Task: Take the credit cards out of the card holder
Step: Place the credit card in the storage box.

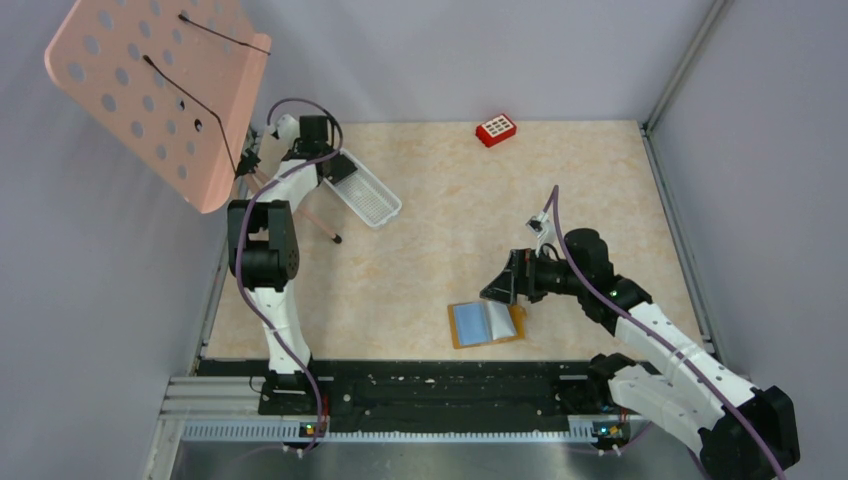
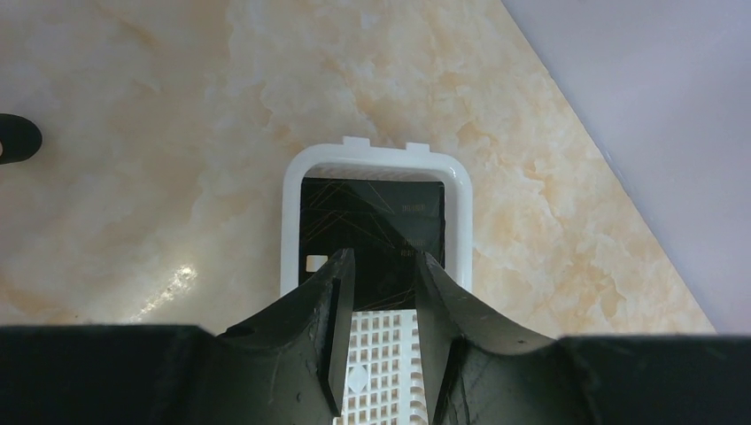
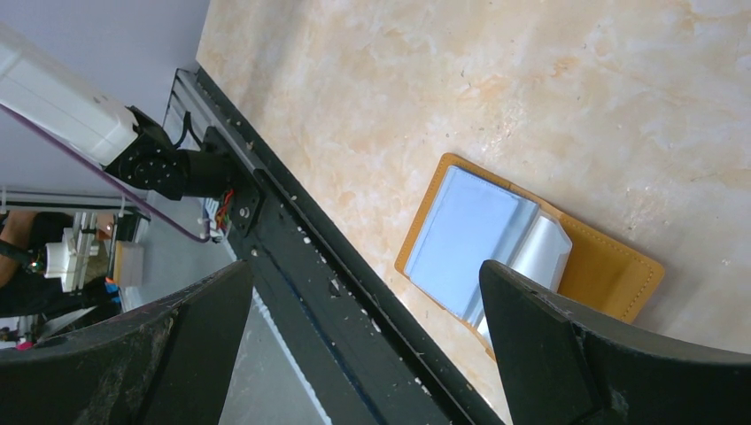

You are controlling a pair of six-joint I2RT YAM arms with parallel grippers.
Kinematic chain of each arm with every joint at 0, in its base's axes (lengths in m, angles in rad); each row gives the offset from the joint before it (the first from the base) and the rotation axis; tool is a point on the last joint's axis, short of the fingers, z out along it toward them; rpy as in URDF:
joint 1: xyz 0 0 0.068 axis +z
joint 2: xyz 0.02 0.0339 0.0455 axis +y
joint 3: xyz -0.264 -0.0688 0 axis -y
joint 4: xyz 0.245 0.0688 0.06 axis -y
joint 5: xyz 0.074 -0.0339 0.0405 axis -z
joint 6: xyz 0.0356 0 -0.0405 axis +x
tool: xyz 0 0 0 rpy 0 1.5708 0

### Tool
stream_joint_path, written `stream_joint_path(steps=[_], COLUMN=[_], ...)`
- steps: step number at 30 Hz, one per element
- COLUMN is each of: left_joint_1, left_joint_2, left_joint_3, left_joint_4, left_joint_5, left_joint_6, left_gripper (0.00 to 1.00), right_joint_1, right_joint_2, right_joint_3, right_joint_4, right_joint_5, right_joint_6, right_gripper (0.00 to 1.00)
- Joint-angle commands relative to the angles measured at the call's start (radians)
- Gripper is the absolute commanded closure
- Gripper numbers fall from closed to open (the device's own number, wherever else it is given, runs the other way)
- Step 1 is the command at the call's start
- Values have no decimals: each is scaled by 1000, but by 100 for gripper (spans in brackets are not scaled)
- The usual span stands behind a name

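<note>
The card holder (image 1: 487, 323) lies open near the table's front edge, tan cover down and light blue sleeves (image 3: 465, 232) up; no card shows in it. Two dark credit cards lie overlapping at the far end of the white mesh tray (image 2: 290, 212). My left gripper (image 2: 385, 258) hovers just above those cards, fingers apart with nothing between them. In the top view, the left gripper (image 1: 338, 165) is over the tray's far-left end. My right gripper (image 3: 365, 270) stands wide open and empty, above and just right of the holder (image 3: 611, 266).
A pink perforated board (image 1: 165, 90) on a stand leans over the table's far left corner, its foot (image 1: 337, 239) beside the tray (image 1: 372, 200). A red box (image 1: 495, 129) sits at the far edge. A black rail (image 1: 430, 385) runs along the near edge.
</note>
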Motion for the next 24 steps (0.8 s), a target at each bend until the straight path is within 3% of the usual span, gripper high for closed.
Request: stream_joint_path(steps=[1, 7, 17, 24], left_joint_1=[-1, -31, -70, -68], left_joint_2=[-18, -49, -5, 68], left_joint_3=[34, -45, -47, 36], left_joint_4=[19, 63, 19, -79], left_joint_5=[69, 272, 263, 202], left_joint_6=[46, 105, 145, 187], left_gripper=[63, 70, 77, 79], right_joint_1=[-7, -7, -7, -7], right_joint_2=[-7, -5, -25, -30], right_joint_3=[41, 38, 55, 58], right_joint_4=[23, 22, 0, -1], right_joint_5=[-8, -7, -5, -3], right_joint_6=[-17, -17, -20, -19], right_gripper=[1, 1, 1, 1])
